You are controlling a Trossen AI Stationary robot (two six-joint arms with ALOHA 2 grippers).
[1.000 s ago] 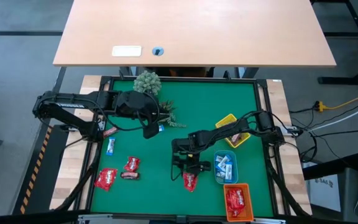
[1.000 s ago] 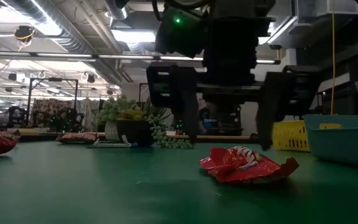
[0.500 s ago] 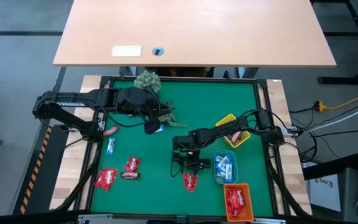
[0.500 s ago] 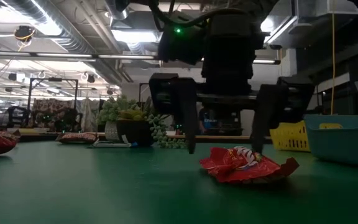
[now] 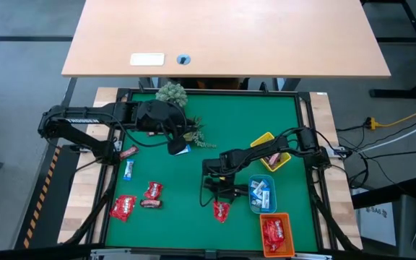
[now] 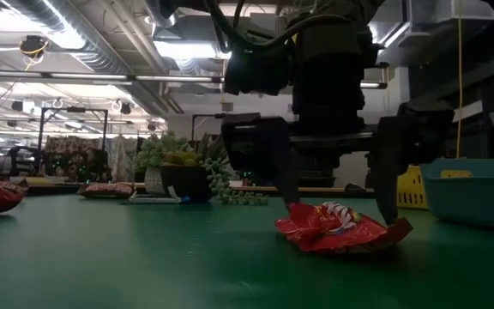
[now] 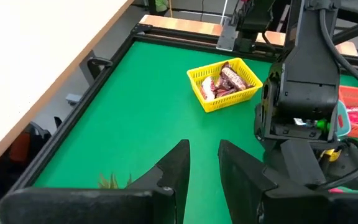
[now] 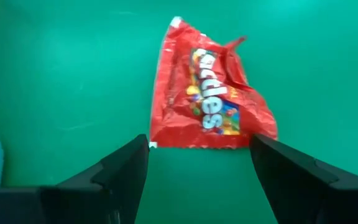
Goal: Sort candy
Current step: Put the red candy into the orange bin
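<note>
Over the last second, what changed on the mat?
The right gripper, jaws open, has moved back from the red Skittles packet and nearer the blue tray; its fingers are now behind the packet, not gripping. The left gripper stayed beside the plant, nothing visibly held. No candy moved.

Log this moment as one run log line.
right gripper: open, behind red packet | left gripper: by plants | red packet: on mat
</note>
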